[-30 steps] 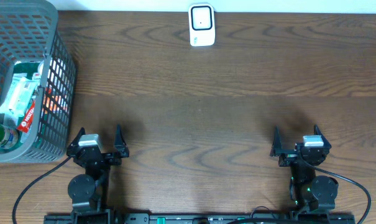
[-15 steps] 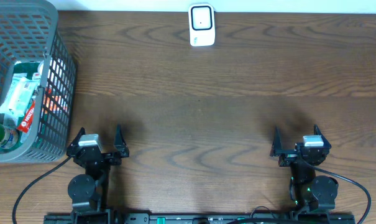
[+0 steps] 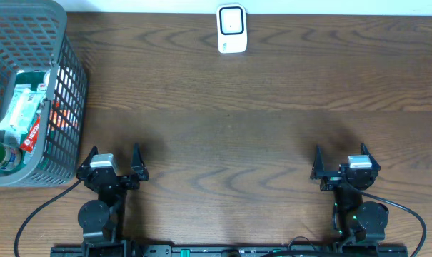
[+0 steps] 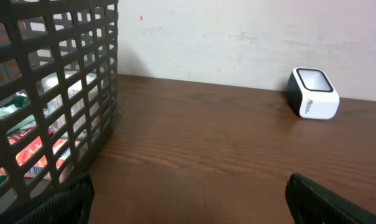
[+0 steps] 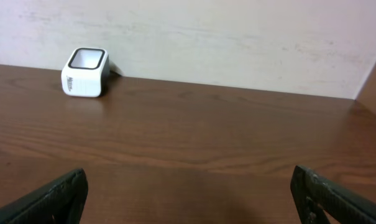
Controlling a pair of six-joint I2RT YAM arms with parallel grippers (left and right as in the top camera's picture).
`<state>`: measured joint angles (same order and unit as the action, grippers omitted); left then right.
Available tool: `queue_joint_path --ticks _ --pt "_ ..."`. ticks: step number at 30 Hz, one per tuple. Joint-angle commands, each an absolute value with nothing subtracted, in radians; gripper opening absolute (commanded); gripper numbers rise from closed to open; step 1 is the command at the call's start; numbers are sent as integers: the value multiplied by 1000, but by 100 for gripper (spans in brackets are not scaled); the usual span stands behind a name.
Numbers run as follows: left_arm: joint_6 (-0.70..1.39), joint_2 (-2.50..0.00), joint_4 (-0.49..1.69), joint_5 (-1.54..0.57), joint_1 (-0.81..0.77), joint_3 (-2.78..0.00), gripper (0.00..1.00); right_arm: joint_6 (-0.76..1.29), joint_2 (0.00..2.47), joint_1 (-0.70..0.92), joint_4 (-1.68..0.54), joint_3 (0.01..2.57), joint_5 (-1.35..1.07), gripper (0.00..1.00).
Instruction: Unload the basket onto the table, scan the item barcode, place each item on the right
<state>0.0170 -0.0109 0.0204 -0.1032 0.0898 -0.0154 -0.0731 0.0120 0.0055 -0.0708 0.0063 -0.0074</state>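
Where it sits — window [image 3: 230, 22] up — the scanner [image 3: 231, 41] (white) runs front-to-back.

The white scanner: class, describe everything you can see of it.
The scanner is a small white box with rounded corners, plastic by its look, with a dark-rimmed window on top and dark lettering on one side. It stands alone on the wooden table at its far edge, near the wall; nothing else visibly touches it.

marking on scanner [image 4: 313, 94], print on packets [image 3: 21, 107], unreadable
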Motion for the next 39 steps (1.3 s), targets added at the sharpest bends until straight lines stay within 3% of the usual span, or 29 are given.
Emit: queue_joint_path --ticks 1,15,23,31,39 --pt "-4 -4 54 -143 94 -4 98 -83 12 8 -75 5 -12 99" --pt "-1 -4 -10 -150 94 -5 98 -83 12 8 -75 6 -12 99" --pt "126 -4 0 -173 94 -86 98 -83 12 8 -75 5 -12 99" --pt "144 -58 165 -255 94 -292 98 -83 12 8 -75 5 -12 99" --pt "144 -282 382 -255 94 -605 98 -83 12 8 -75 5 -12 99"
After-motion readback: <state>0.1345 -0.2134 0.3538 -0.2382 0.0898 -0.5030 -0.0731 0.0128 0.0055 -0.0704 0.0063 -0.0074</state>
